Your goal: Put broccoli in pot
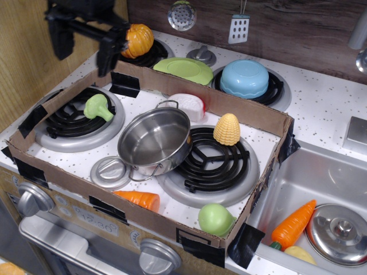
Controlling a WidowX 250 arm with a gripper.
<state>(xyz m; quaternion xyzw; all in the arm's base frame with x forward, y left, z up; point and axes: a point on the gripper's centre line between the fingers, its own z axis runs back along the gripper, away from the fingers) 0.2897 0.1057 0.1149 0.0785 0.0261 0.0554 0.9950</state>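
The light-green broccoli [97,107] lies on the front-left burner inside the cardboard tray. The shiny steel pot [153,141] stands empty and tilted near the tray's middle, resting partly on the front-right burner's rim. My black gripper [83,48] hangs in the air at the upper left, above and behind the broccoli, over the tray's back-left corner. Its two fingers are spread wide apart and hold nothing.
In the cardboard tray [269,117]: a yellow corn [227,129], a white-red piece [187,105], an orange carrot [139,200], a smooth green fruit [215,219]. Behind: pumpkin [138,39], green plate [184,70], blue bowl [245,78]. The sink [338,172] at right holds a carrot and a lid.
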